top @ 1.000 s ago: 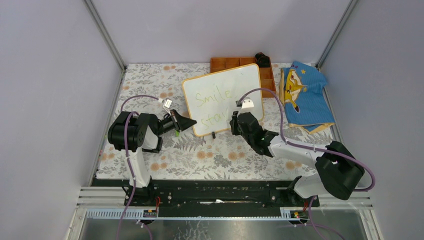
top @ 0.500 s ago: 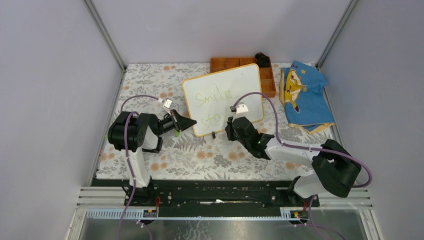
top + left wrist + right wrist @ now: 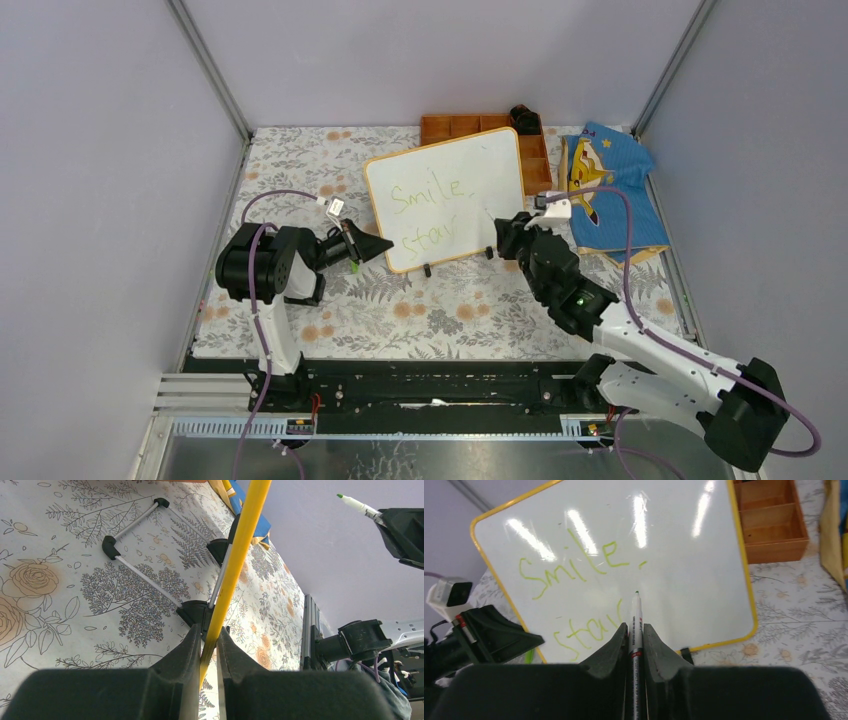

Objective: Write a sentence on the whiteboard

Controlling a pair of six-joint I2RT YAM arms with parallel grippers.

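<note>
While the whiteboard [image 3: 447, 198] stands propped on its black feet in the middle of the counter [image 3: 400, 310], its yellow-green sentence [image 3: 428, 208] reading "Smile" above "stay", the left end effector [image 3: 209, 634] is clamped on the yellow frame at the board's lower left edge. The right end effector [image 3: 635, 630] is closed around a marker [image 3: 637, 615], whose tip points at the board from near its lower right corner without touching it. An orange tray [image 3: 460, 127] sits just behind the board and a blue cloth [image 3: 615, 195] lies to its right.
</note>
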